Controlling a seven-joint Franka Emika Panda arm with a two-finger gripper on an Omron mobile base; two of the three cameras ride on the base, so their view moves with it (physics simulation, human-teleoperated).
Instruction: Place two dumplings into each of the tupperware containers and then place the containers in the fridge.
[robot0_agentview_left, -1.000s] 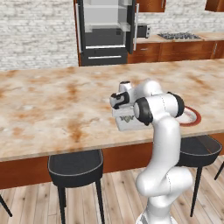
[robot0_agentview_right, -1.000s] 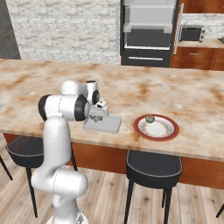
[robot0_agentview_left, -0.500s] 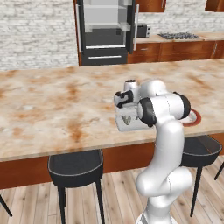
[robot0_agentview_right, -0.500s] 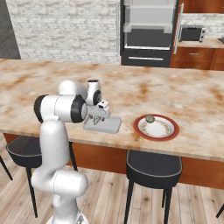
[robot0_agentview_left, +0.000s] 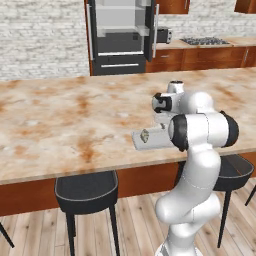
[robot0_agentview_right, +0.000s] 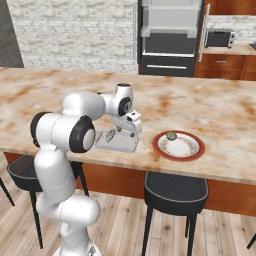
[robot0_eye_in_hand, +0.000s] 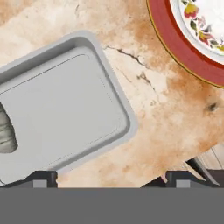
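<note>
I see one pale grey tupperware container (robot0_eye_in_hand: 65, 109) lying flat on the marble counter (robot0_agentview_left: 60, 120), directly under my claw (robot0_eye_in_hand: 111, 177) and a little to its side. One dumpling (robot0_eye_in_hand: 6, 133) sits inside it at the end farthest from the red-rimmed plate (robot0_eye_in_hand: 183, 48). In the right base view another dumpling (robot0_agentview_right: 171, 135) rests on that plate, near the back rim on the side toward the tray. Well beyond the claw, across the counter, the fridge (robot0_agentview_left: 122, 35) stands with its doors open and pale shelves showing.

I judge the tray needs a second dumpling, so the next move is probably a reach to the plate. The risks I see: the tray lies close to the counter's front edge, so a low sideways swing could clip its rim and push it off; and the dumpling on the plate is small and lumpy, so an off-centre pinch could squirt it away or send it rolling.

My claw hangs above the tray with its two dark fingertips (robot0_eye_in_hand: 43, 179) spread wide. Nothing is between them, and they touch neither tray nor counter.
</note>
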